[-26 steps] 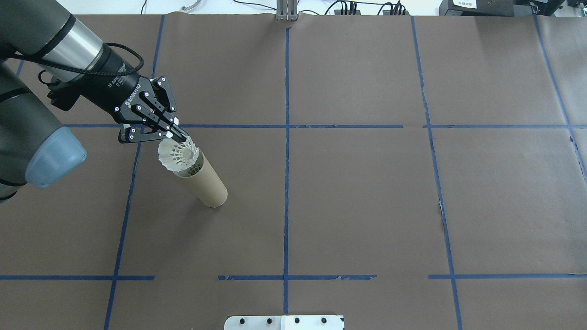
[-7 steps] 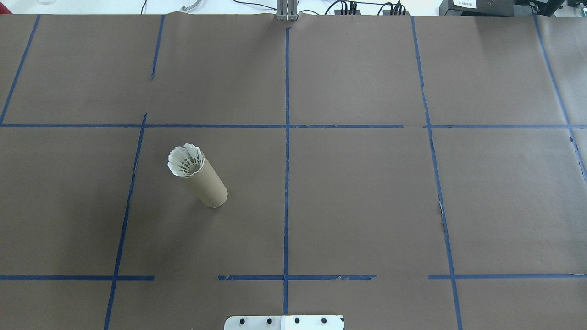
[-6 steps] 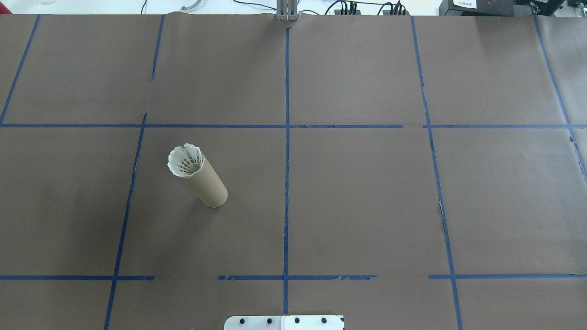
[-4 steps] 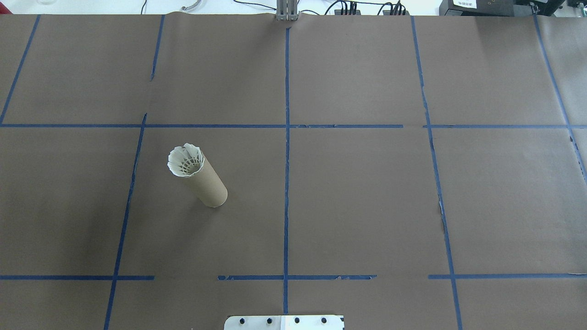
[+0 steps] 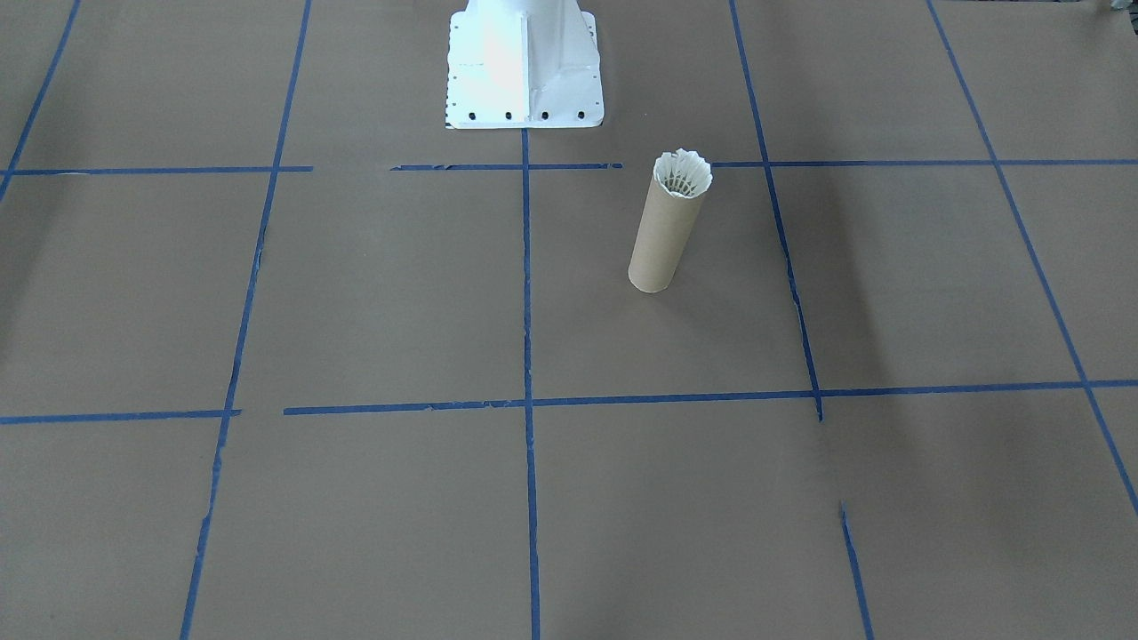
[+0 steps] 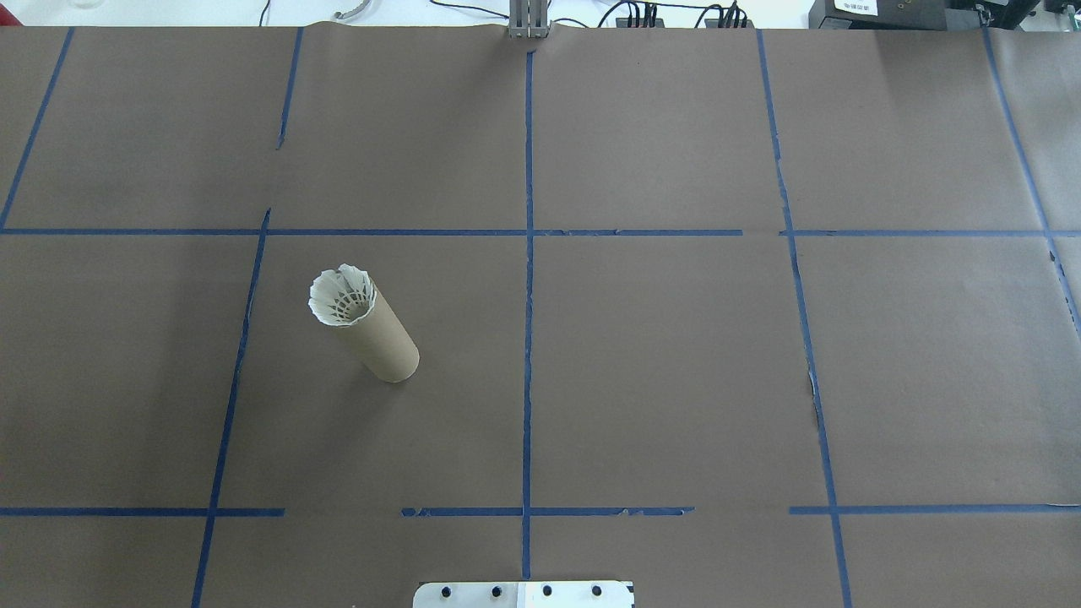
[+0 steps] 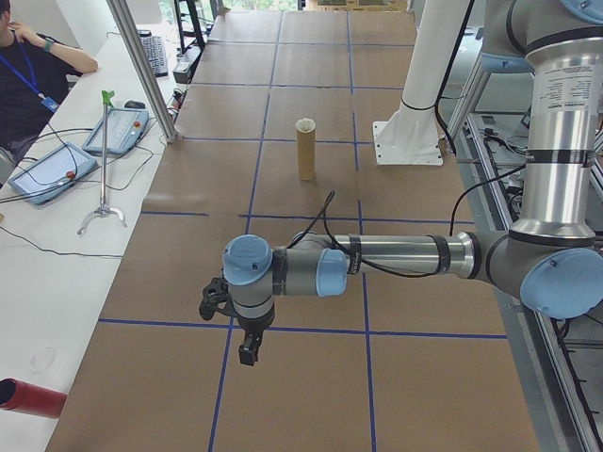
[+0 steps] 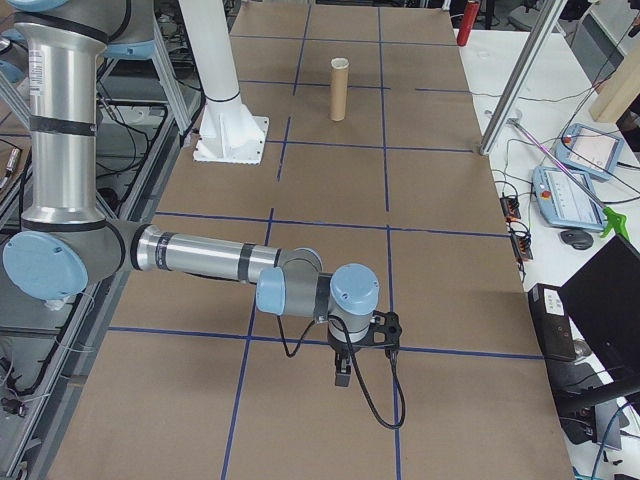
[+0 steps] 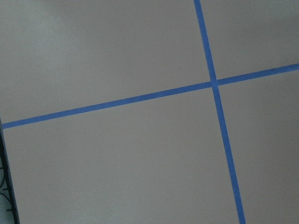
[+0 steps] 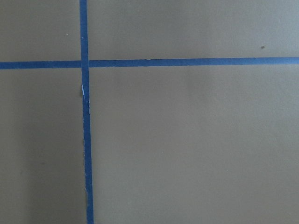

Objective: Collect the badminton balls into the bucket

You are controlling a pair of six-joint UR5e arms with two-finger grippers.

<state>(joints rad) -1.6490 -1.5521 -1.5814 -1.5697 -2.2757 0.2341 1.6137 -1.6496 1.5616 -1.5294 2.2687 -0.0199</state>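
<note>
Gone from over the tube was the left arm, which some seconds before had held a shuttlecock at the bucket's mouth; over the last second nothing on the table had shifted. The bucket [image 6: 377, 336] stood upright on the brown paper, on the robot's left half of the table, with the badminton ball [image 6: 341, 296] seated in its open top, cork down, the feather skirt flaring above the rim (the same pair showed in the front view, bucket [image 5: 664, 236] and ball [image 5: 683, 172], near the white robot base [image 5: 524, 62]).

Both grippers were well apart from the tube. From the left end of the table, the left gripper [image 7: 247, 350] hung low over the paper at the near end, pointing down; whether its jaws were apart or together could not be told. From the right end, the right gripper [image 8: 342, 372] hung likewise over its own near end, its jaws equally unreadable. Each wrist camera saw paper crossed by blue tape [image 9: 214, 85], the left one also the table's edge and a little beyond it.
</note>
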